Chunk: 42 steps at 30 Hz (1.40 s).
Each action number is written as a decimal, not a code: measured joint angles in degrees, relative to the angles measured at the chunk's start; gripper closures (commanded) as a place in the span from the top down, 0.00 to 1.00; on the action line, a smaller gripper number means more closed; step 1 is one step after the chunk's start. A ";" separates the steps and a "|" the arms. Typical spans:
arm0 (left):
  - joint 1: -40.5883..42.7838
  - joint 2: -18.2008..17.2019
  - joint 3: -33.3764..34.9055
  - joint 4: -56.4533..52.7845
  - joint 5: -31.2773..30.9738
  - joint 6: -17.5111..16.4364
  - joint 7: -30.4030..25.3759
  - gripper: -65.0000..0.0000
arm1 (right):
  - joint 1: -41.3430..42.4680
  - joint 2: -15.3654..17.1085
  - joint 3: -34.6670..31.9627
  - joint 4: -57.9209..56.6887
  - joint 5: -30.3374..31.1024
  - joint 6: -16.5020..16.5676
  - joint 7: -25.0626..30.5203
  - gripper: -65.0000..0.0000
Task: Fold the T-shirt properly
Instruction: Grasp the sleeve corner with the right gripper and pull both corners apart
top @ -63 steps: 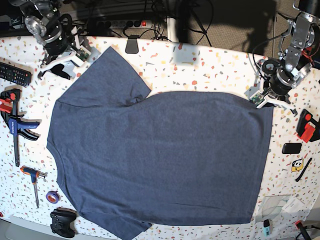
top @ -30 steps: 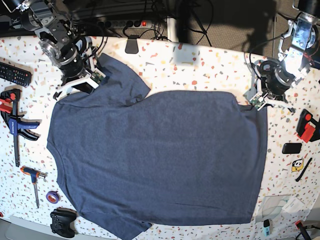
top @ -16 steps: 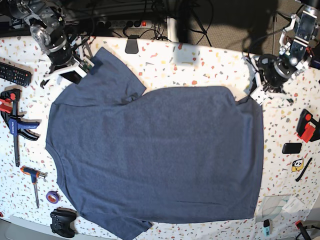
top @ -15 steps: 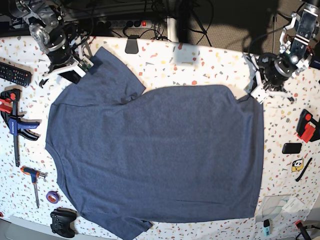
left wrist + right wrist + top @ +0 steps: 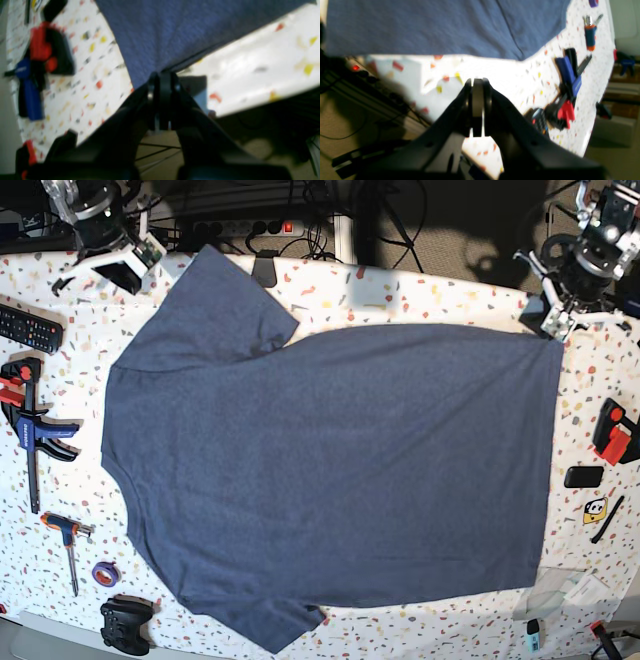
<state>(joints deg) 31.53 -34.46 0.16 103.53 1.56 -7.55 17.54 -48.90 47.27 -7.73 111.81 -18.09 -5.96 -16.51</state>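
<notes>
Spreading broad and mostly flat, a large dark navy-grey short-sleeved cotton T-shirt [image 5: 330,450] with only its plain side showing. Pointing both sleeves toward the clamp side, at the base view's left, and laying the straight hem at the right, probably for drawing out the wrinkles before any folding. Showing no folded layers, so judging the work as being at its smoothing stage. Closing on the hem corner with the black-fingered left hand [image 5: 161,76], pinching the cloth tightly, likely for pulling that edge straight. Shutting fully and gripping nothing with the black-fingered right hand [image 5: 477,82], hovering beside the upper sleeve, perhaps for staying ready to press or grasp there. Risking a skewed hem if pulling from only 1 corner.

Supporting all this, a white bench [image 5: 455,290] speckled with red, yellow and grey chips. Lining its left side, a long blue-and-black bar clamp [image 5: 32,430], an orange-and-blue-handled metal tool [image 5: 60,525] and a small round purple tape roll [image 5: 105,574]. Sitting along the right side, a red-and-black plastic clamp [image 5: 612,435] and a small black rectangular block [image 5: 584,477]. Opening beyond the bench edge, a brown floor [image 5: 165,160] in shadow, with thin black cables [image 5: 405,240] looping near the far edge.
</notes>
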 measured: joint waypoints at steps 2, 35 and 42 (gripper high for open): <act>1.03 0.00 -0.94 0.66 -0.07 -0.48 -1.84 0.00 | -0.46 0.02 0.42 0.09 -0.79 -1.53 -0.07 0.00; 0.57 0.17 -0.87 1.01 -0.13 -2.49 -2.56 0.00 | 30.47 -4.00 -17.59 -16.87 -7.76 22.93 1.46 0.46; 0.57 0.17 -0.87 1.01 -0.13 -2.49 -2.54 0.00 | 30.99 -4.72 -18.91 -17.22 -6.29 23.23 0.42 0.00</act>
<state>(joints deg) 32.10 -34.28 -0.71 104.53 1.43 -10.04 15.00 -17.91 42.54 -26.63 94.59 -24.38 17.28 -16.10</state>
